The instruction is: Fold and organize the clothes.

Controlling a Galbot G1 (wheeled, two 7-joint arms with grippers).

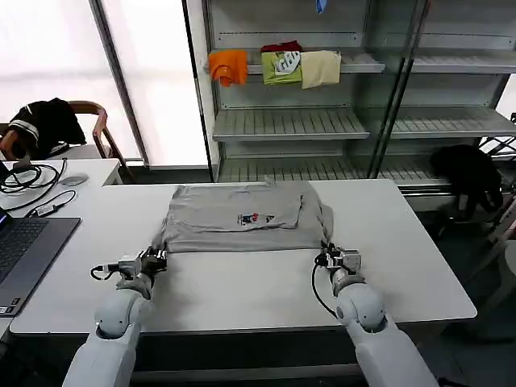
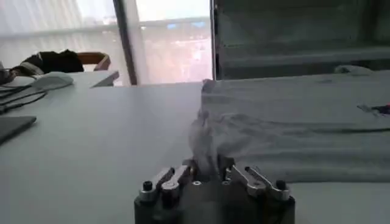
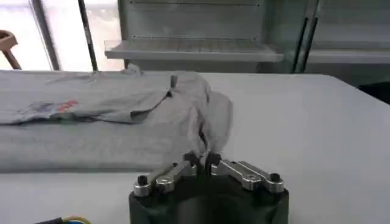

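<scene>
Both arms are working a fold on the soft light grey T-shirt [image 1: 242, 218] lying on the white table [image 1: 403, 266]: left gripper [image 1: 155, 260] and right gripper [image 1: 326, 256] are pinching its near corners. Next, I'd guess, they're releasing those corners together.

The T-shirt [image 1: 242, 218] lay on the table [image 1: 403, 266], toward its far edge, in front of the shelving unit [image 1: 355, 121]. The left gripper [image 1: 156, 260] sat at the shirt's near left corner, the right gripper [image 1: 326, 257] at its near right corner. A laptop [image 1: 24, 250] lay on the table's left end, with cables [image 1: 32, 177] behind it and a chair [image 1: 89, 129] farther back.
</scene>
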